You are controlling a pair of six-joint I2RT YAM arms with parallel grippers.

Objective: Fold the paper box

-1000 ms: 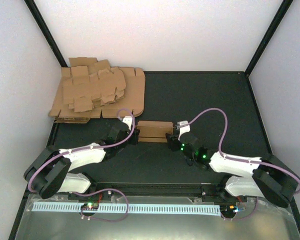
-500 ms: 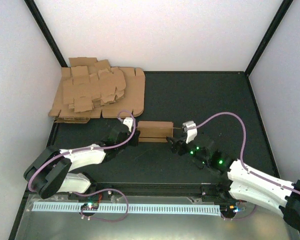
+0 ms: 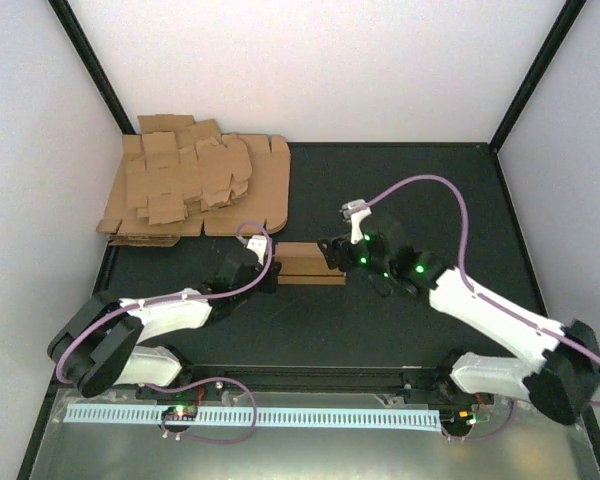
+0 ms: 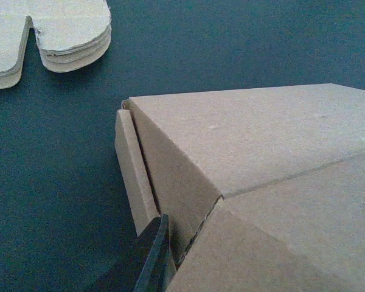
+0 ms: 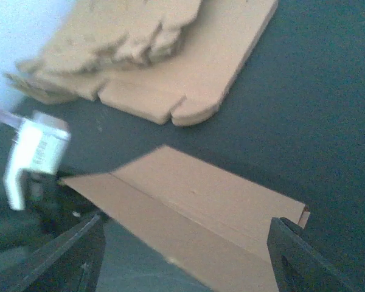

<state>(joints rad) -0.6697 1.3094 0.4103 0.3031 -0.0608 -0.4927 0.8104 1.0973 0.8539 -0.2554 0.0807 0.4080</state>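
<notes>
The paper box [image 3: 300, 263] is a small oblong brown carton lying flat on the dark mat, its top flaps meeting along a seam. My left gripper [image 3: 264, 273] is at its left end. In the left wrist view one dark finger [image 4: 151, 252] presses against the end flap of the box [image 4: 261, 158], while the other finger is hidden behind the cardboard. My right gripper [image 3: 332, 255] hovers over the box's right end. Its fingers [image 5: 79, 255] stand wide apart with the box [image 5: 194, 207] below and between them, untouched.
A thick pile of brown die-cut cardboard sheets [image 3: 195, 185] lies at the back left, close behind the box, with rounded tabs [image 4: 67, 36] facing it. Black frame posts and white walls enclose the mat. A metal tray with a white strip [image 3: 250, 415] runs along the near edge.
My right arm swung up and leftward from beside the box's right end to over it, and its jaws widened. The left arm and the box have stayed put.
</notes>
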